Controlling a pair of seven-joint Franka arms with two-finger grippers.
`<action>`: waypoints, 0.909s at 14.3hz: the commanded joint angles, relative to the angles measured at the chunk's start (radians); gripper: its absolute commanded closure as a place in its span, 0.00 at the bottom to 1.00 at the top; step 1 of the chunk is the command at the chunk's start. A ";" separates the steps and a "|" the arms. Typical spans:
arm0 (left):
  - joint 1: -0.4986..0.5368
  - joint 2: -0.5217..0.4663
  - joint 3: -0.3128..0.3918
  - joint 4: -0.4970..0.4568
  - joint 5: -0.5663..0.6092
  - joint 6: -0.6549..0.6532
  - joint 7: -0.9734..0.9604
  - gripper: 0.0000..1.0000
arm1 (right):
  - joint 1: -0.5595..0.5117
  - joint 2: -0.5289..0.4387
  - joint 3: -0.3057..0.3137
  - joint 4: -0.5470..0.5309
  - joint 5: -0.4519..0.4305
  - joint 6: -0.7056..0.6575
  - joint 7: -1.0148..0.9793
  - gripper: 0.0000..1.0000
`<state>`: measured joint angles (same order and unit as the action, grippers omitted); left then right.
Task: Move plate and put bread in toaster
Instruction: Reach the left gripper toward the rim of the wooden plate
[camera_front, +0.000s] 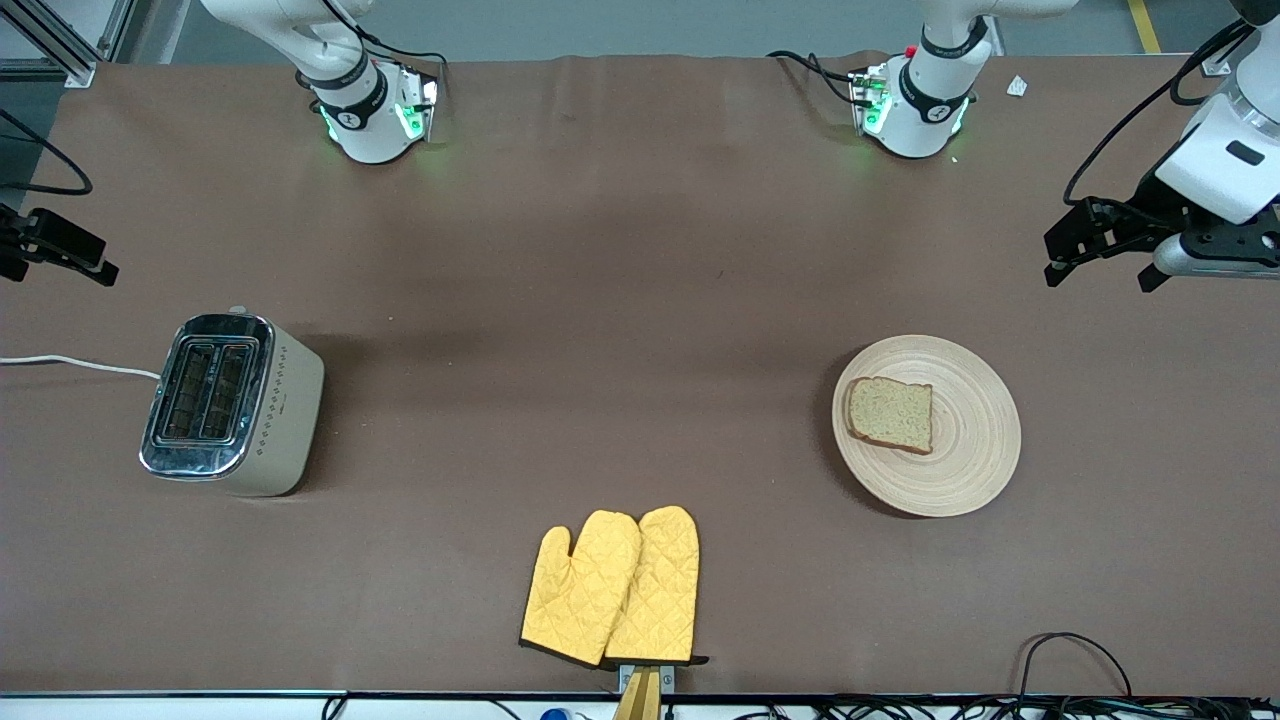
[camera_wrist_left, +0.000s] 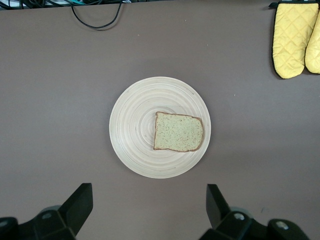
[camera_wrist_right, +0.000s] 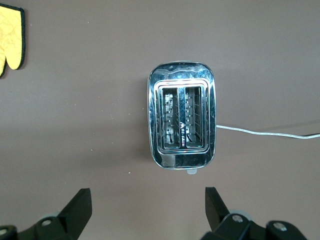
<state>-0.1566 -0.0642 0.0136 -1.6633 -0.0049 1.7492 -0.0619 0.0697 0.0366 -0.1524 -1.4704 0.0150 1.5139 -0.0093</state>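
The round wooden plate (camera_front: 965, 470) lies toward the left arm's end of the table, with the bread (camera_front: 892, 413) flat on it. Both also show in the left wrist view: the plate (camera_wrist_left: 132, 125) and the bread (camera_wrist_left: 178, 132). The cream toaster (camera_front: 235, 400) stands toward the right arm's end, both slots empty, and it also shows in the right wrist view (camera_wrist_right: 181, 122). My left gripper (camera_front: 1100, 272) hangs open and empty over bare table beside the plate, as its own view shows (camera_wrist_left: 148, 190). My right gripper (camera_front: 60, 250) hangs open and empty over bare table beside the toaster, as its own view shows (camera_wrist_right: 147, 192).
Two yellow oven mitts (camera_front: 612, 588) lie at the table edge nearest the front camera, midway between toaster and plate. The toaster's white cord (camera_front: 80, 365) runs off the right arm's end. Black cables (camera_front: 1075, 650) lie along the near edge.
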 joint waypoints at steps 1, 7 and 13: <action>-0.004 0.003 -0.004 0.013 0.040 0.006 0.017 0.00 | -0.007 0.002 0.005 0.010 -0.010 -0.003 0.008 0.00; 0.081 0.070 0.014 0.002 -0.012 0.006 0.131 0.00 | -0.007 0.002 0.005 0.010 -0.010 -0.003 0.008 0.00; 0.385 0.438 0.016 0.034 -0.475 0.007 0.431 0.00 | -0.008 0.002 0.005 0.010 -0.007 -0.003 0.008 0.00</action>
<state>0.1487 0.2278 0.0341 -1.6797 -0.3731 1.7597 0.2442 0.0682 0.0366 -0.1534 -1.4694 0.0150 1.5141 -0.0093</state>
